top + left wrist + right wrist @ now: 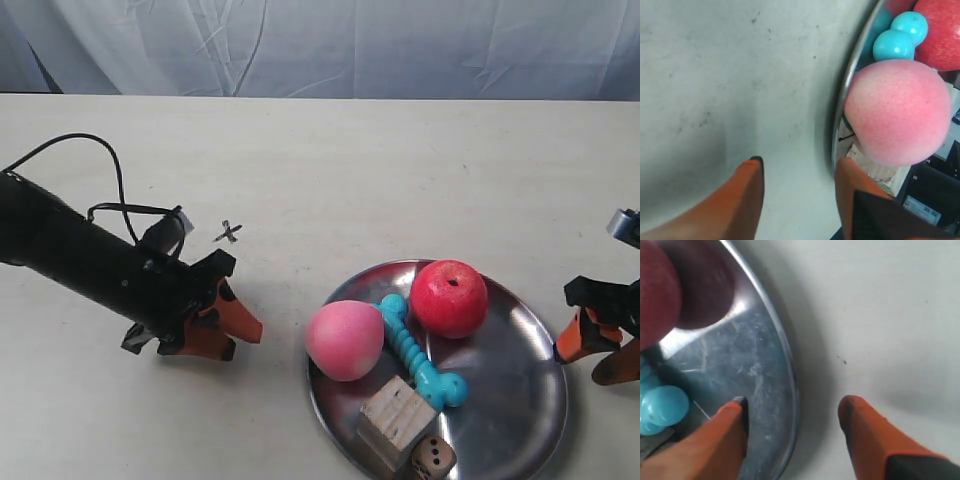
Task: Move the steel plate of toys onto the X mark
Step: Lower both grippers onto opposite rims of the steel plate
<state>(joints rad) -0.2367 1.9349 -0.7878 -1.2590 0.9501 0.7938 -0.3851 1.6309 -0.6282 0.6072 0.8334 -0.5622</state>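
Observation:
The steel plate (pixel 510 390) lies at the front right of the table and holds the red apple (pixel 449 297), pink peach (pixel 344 340), turquoise bone (pixel 420 352), wooden cube (pixel 397 421) and die (pixel 433 457). The X mark (pixel 228 233) is drawn on the table, left of the plate and farther back. My left gripper (pixel 799 162) is open over bare table, one finger by the plate's rim (pixel 840 125) next to the peach (pixel 897 112). My right gripper (pixel 794 402) is open and straddles the opposite rim (pixel 790 375), one finger above the plate's inside, the other outside.
The beige table (pixel 330 160) runs back to a white cloth backdrop (pixel 330 45). A black cable (pixel 110 170) loops over the left arm (pixel 80 255), just beside the X mark. The right gripper (pixel 597 348) sits at the view's right edge.

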